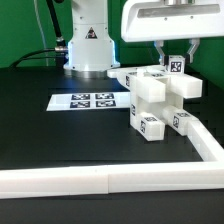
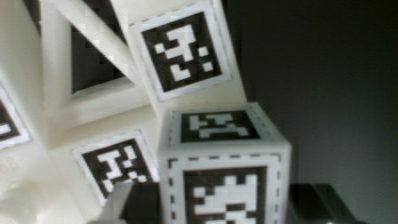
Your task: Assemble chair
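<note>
the chair (image 1: 155, 100) sits right of centre in the exterior view, on the dark counter (image 1: 50, 140). it is a bunched cluster of white blocky pieces with tags facing several ways. it stands inside the corner of the white border rail (image 1: 100, 181) and to the right of the marker board (image 1: 85, 100). the claw (image 1: 177, 52) hangs at the upper right of that frame, over the cluster's top. its fingers straddle a small tagged block (image 1: 176, 66) that stands up at the back of the cluster. the wrist view shows the same kind of block (image 2: 222, 165) close up between the fingers, with crossed white bars (image 2: 89, 90) and another tagged face (image 2: 178, 45) beyond it. the claw is drawn in narrow around this block, but the close view is blurred, so i cannot tell whether the pads actually press on it. as for progress, most of the parts look gathered and fitted into one body, and no piece lies apart on the counter in the exterior view. so the build seems well along. what is left is probably to seat or tighten this top block and any matching post, and then check that the whole stands square.
</note>
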You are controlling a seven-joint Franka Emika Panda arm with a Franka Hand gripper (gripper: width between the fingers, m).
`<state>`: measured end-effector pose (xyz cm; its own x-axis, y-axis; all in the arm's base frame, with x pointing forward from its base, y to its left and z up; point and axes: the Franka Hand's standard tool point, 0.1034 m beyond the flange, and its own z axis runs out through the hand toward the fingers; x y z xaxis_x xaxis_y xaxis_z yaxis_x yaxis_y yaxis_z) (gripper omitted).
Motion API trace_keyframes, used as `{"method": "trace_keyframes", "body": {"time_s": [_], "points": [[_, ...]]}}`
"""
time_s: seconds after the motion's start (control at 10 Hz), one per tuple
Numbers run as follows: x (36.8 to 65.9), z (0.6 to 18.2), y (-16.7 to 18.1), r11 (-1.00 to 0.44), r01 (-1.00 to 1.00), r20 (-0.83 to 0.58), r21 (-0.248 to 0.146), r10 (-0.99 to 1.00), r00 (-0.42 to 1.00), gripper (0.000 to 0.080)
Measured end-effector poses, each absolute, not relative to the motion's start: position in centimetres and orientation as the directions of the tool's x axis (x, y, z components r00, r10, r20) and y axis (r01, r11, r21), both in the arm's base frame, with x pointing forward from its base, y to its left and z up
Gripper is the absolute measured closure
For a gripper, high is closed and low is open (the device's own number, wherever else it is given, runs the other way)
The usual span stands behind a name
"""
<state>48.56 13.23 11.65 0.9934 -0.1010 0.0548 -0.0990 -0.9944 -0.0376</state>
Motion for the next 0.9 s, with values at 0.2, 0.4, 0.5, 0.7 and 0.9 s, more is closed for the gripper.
{"method": "trace_keyframes", "body": {"time_s": [0.2, 0.4, 0.5, 0.7, 0.9], "points": [[48.56, 11.65, 13.24, -0.983, -0.177, 0.051, -0.043, -0.179, 0.983, 0.0512], [48.55, 11.65, 13.27, -0.943, -0.328, 0.043, -0.052, -0.330, 0.943, 0.0512], [48.55, 11.65, 13.28, -0.926, -0.374, 0.040, -0.055, -0.377, 0.926, 0.0512], [48.53, 11.65, 13.36, -0.871, -0.488, 0.029, -0.065, -0.490, 0.871, 0.0512], [48.51, 11.65, 13.43, -0.816, -0.574, 0.019, -0.070, -0.577, 0.817, 0.0511]]}}
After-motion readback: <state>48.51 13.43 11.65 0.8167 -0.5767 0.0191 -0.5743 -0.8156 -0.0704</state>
